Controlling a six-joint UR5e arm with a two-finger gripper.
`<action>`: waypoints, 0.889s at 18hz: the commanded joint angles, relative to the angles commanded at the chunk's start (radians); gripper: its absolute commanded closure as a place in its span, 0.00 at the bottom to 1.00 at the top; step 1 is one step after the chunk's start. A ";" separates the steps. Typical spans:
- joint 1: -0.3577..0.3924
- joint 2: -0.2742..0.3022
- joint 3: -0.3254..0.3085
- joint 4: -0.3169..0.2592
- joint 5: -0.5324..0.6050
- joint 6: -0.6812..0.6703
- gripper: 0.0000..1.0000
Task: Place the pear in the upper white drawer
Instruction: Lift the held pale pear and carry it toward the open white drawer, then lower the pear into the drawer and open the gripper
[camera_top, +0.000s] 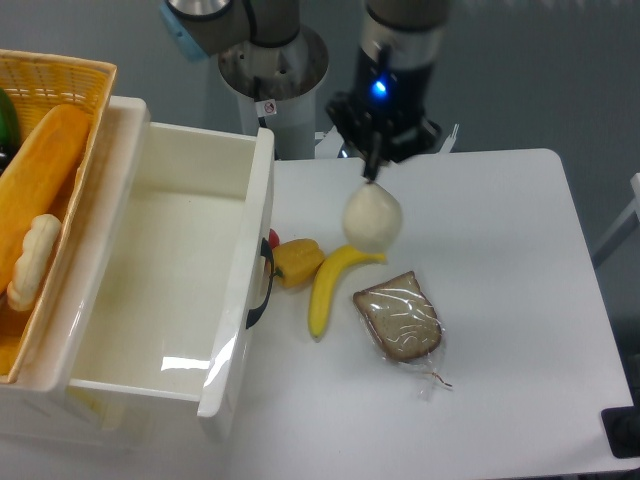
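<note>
The pear (372, 221) is pale cream and roundish, high above the white table just right of the drawer, seen beside the tip of a banana. My gripper (372, 176) comes down from above, its fingers drawn together on the pear's narrow top. The pear hangs in my grip, well above the table. The upper white drawer (262, 215) stands pulled open at the left, deep and empty inside, with its black handle (262, 290) on the front wall facing the pear.
A yellow banana (330, 285) and a small yellow pepper (296, 262) lie between the drawer front and the pear. A bagged bread slice (400, 317) lies below the pear. A yellow wicker basket (60, 75) with food stands left of the drawer. The arm's base (272, 75) is behind.
</note>
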 joint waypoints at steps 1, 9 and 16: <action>-0.017 0.006 0.000 0.002 -0.011 -0.015 1.00; -0.152 0.000 -0.054 0.084 -0.066 -0.124 1.00; -0.261 -0.060 -0.071 0.103 -0.066 -0.129 1.00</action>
